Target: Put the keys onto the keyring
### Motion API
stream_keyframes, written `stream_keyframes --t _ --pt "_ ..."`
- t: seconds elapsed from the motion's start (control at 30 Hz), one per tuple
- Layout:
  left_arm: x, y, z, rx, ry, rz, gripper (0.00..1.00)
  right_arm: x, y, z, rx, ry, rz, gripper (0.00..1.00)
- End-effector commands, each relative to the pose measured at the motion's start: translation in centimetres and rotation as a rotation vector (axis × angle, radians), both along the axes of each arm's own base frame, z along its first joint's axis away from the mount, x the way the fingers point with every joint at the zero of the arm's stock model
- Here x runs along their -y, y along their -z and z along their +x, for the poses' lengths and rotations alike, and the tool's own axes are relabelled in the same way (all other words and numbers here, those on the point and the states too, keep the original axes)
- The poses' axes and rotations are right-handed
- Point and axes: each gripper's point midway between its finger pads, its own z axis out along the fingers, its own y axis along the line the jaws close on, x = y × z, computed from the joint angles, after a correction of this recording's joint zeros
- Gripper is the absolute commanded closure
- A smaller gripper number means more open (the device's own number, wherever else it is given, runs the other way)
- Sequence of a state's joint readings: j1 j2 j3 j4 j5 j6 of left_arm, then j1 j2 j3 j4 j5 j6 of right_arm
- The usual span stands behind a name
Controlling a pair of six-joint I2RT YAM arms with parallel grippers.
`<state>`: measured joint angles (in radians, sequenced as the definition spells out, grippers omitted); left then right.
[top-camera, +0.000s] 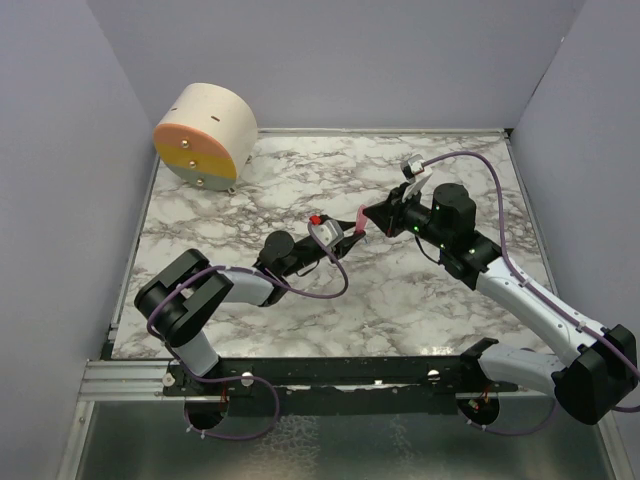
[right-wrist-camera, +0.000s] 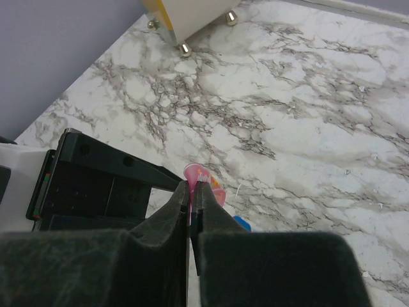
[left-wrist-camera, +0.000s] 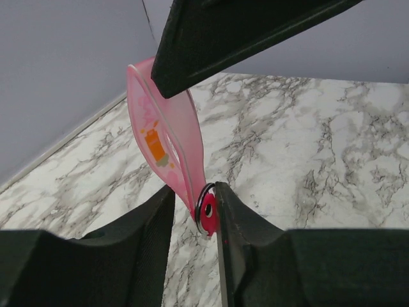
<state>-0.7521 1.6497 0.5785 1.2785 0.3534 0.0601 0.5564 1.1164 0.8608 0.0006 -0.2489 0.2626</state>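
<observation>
The pink fob of the keyring hangs in the air, flat and translucent with an orange print, narrowing to a red end with a hole. My right gripper (right-wrist-camera: pixel 193 185) is shut on its upper part (right-wrist-camera: pixel 208 176). The thin metal ring (left-wrist-camera: pixel 199 203) of the keyring lies against that red end and touches the inner face of my left gripper's right finger (left-wrist-camera: pixel 236 217). My left gripper (left-wrist-camera: pixel 195 192) has its jaws a narrow gap apart around the fob's lower end, and the left finger is not touching it. A corner of the blue tag (right-wrist-camera: pixel 241 222) shows below. In the top view the two grippers (top-camera: pixel 340 238) (top-camera: pixel 372 222) meet at the fob (top-camera: pixel 358 224) above mid-table.
A round cream and orange box (top-camera: pixel 205 135) on small brass feet stands at the back left and also shows in the right wrist view (right-wrist-camera: pixel 192 16). Lilac walls close the marble table (top-camera: pixel 450 300) on three sides. Purple cables loop beside both arms.
</observation>
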Motion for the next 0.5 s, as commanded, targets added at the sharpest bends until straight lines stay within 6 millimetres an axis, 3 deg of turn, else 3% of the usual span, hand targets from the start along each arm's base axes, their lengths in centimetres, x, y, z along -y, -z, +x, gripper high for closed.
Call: stream_keyframes --t 0.0,0.2,0.47 --pt "0.43 -0.74 -0.23 0.003 0.042 -0.015 0.70 -0.07 -0.52 -0.63 0.022 -0.026 -0.002 0.99" --pt "0.64 -0.73 -0.32 -0.006 0.065 -0.003 0.78 -0.07 -0.73 -0.60 0.029 -0.030 -0.010 0.99" --pt "1.09 -0.74 -0.35 -0.033 0.100 -0.005 1.00 -0.45 -0.51 -0.41 0.022 -0.048 -0.024 0.99"
